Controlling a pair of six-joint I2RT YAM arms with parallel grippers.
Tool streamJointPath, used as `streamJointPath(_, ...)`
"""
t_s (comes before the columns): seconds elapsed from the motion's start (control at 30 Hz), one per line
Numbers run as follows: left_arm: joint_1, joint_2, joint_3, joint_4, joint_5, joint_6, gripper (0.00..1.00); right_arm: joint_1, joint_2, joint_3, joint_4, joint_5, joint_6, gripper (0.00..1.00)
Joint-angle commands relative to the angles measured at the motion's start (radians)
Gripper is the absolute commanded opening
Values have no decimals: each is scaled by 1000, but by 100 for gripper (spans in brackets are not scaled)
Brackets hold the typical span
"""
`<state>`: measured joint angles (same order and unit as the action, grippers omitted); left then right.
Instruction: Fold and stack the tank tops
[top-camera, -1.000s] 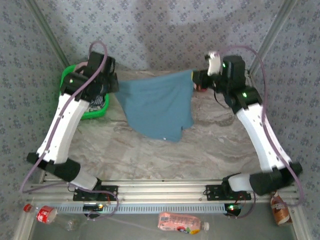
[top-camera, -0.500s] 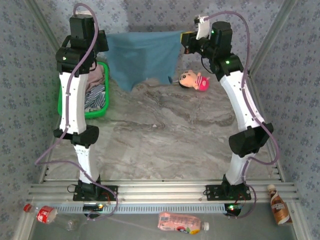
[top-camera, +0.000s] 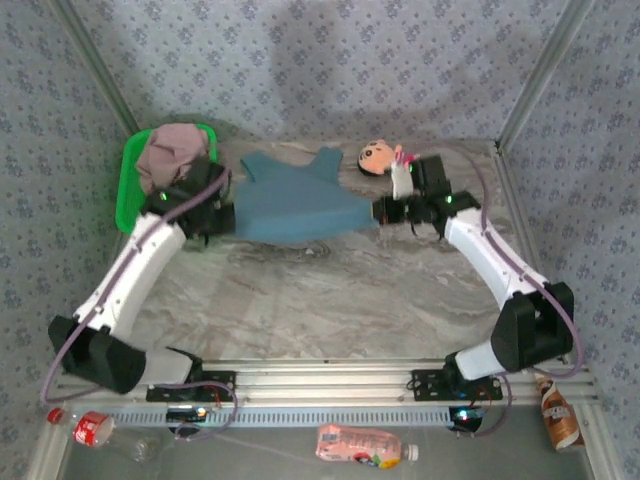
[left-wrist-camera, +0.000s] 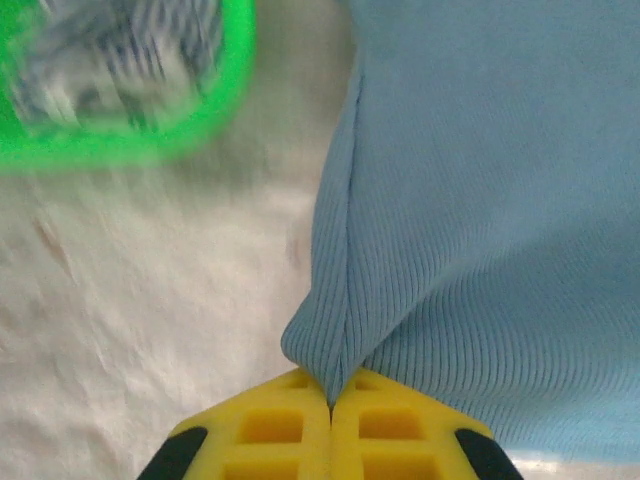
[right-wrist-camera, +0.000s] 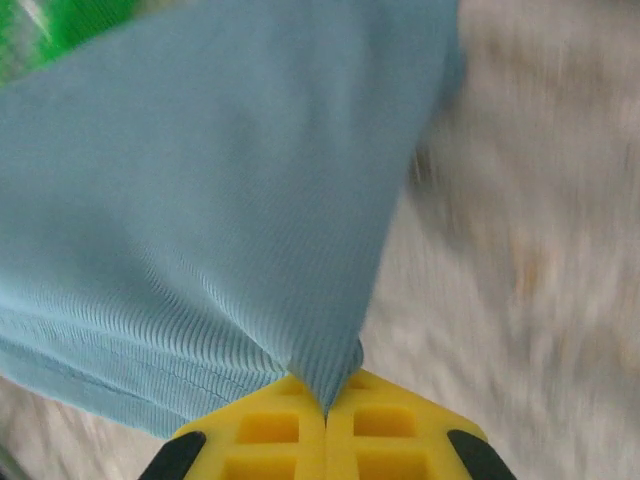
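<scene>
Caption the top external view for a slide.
Left gripper and right gripper each pinch one side of the teal tank top, stretched over the marble table; green basket far left, plush doll behind.

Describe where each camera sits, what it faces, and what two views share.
Top external: above, behind the bases, looking down at the table; left arm and right arm show.
Left wrist: looks past the shut left jaws at the teal tank top and green basket.
Right wrist: looks past the shut right jaws at the same top.
Shared: both wrists see that top.
</scene>
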<state>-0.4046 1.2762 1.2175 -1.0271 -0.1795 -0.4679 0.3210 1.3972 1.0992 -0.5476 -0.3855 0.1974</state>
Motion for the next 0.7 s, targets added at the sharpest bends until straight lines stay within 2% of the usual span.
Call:
streamJointPath(0.0, -66, -80, -259, 90, 66, -243, 0, 26, -78, -189, -78, 44, 32, 0)
streamJointPath(0.17, -197, -100, -442, 123, 90, -444, 0, 41, -55, -325, -85, 57, 61, 0)
streamJointPath(0.27, -272, -111, -469, 60, 79, -533, 0, 61, -74, -325, -162, 76, 64, 1)
streamJointPath(0.33, -292, -141, -497, 7, 77, -588, 0, 71, -100, -331, -228, 87, 72, 1)
streamJointPath(0.53, -387, -145, -572, 44, 127, -688, 0, 156, -161, -375, -332, 135, 119, 3)
streamJointPath(0.67, -418, -85, -576, 65, 151, -707, 1, 185, -104, -360, -339, 161, 101, 4)
